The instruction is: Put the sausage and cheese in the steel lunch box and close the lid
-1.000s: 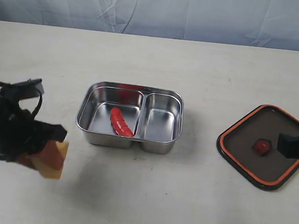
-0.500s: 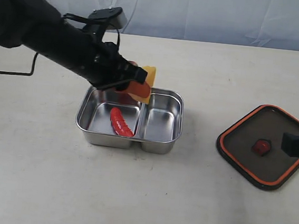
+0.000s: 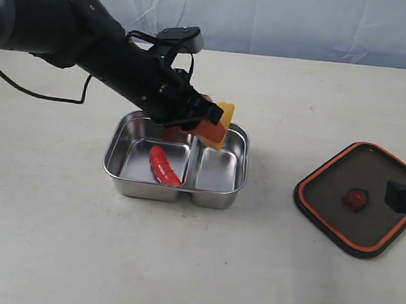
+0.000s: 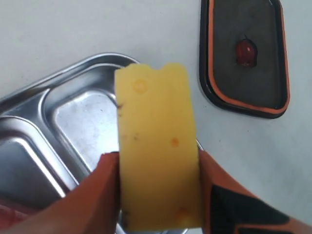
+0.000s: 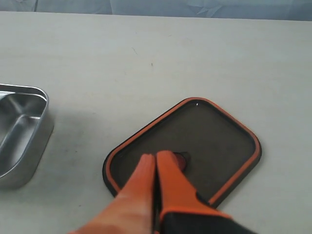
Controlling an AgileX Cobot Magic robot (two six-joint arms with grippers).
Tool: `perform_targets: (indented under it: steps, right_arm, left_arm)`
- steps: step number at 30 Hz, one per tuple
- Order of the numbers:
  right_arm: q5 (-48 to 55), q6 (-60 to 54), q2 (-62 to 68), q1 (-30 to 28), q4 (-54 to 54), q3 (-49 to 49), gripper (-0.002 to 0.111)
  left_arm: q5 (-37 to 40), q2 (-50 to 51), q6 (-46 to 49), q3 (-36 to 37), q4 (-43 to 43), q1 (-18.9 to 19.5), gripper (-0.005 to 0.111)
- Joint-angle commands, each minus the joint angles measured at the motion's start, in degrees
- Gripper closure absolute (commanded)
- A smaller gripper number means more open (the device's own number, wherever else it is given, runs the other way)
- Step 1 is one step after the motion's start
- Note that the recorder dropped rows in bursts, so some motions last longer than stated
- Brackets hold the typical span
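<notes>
Currently the left gripper (image 3: 207, 127) is clamped on the cheese (image 4: 155, 136). Its orange fingers (image 4: 107, 183) press the two flat sides, and about half the wedge sticks out past the tips. It hangs above the steel lunch box (image 3: 172, 192), over the divider and the far rim as the exterior view shows it. No contact with the steel that I can see. The sausage (image 3: 164, 166) lies in the compartment farther from the lid, beside the divider. The other compartment is bare.

Risks, my read:
- Releasing here: the cheese overhangs the rim. It could clip rim or divider and tip out onto the table (image 3: 249, 271), or flop in on the sausage's side.
- The wedge is tilted in the grip. Dropped from height, it probably lands on edge and leans on a wall. If it stands proud of the rim, the lid won't seat.
- Descending as is: a finger may catch the rim or divider and shove the box, since steel slides easily on this table.

The right gripper (image 5: 156, 156) has its fingers pressed together with nothing between them. It hovers over the lid (image 3: 352, 173), which lies flat well apart from the box on its bare-compartment side. The tips are well above the valve tab (image 3: 354, 199); they do not touch. The flat lid offers little edge, so a poor pinch could skid it.
</notes>
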Motion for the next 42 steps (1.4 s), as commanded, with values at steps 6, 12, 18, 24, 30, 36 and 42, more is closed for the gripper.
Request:
perform_targets:
  steps: [6, 12, 18, 24, 30, 36, 42]
  right_arm:
    - [0.47, 0.22, -0.26, -0.24, -0.2, 0.24, 0.108]
    - [6.91, 7.38, -0.26, -0.24, 1.26, 0.24, 0.108]
    - [12.4, 9.05, -0.26, -0.24, 5.84, 0.04, 0.108]
    - [14.58, 9.05, -0.26, -0.35, 2.97, -3.1, 0.109]
    - [10.53, 3.57, 1.2, -2.96, -1.5, -9.72, 0.109]
    - [11.69, -8.28, 12.19, -10.8, -1.64, -22.17, 0.109]
    - [4.56, -32.45, 27.19, -29.14, 17.37, -35.35, 0.109]
  left_arm:
    - [2.48, 2.35, 1.02, -0.89, -0.75, -0.23, 0.052]
    - [2.83, 2.24, 1.63, -1.0, -0.39, 0.12, 0.065]
    - [4.34, 1.59, 1.83, -1.0, 1.18, 2.97, 0.107]
    - [3.93, -3.68, 1.83, -1.0, 3.99, 7.02, 0.107]
    - [5.1, -10.6, 1.83, -1.0, 8.1, 9.88, 0.107]
    - [6.81, -13.84, 1.68, 0.43, 10.15, 10.26, 0.107]
    - [6.55, -13.84, 1.68, 4.31, 10.15, 10.26, 0.107]
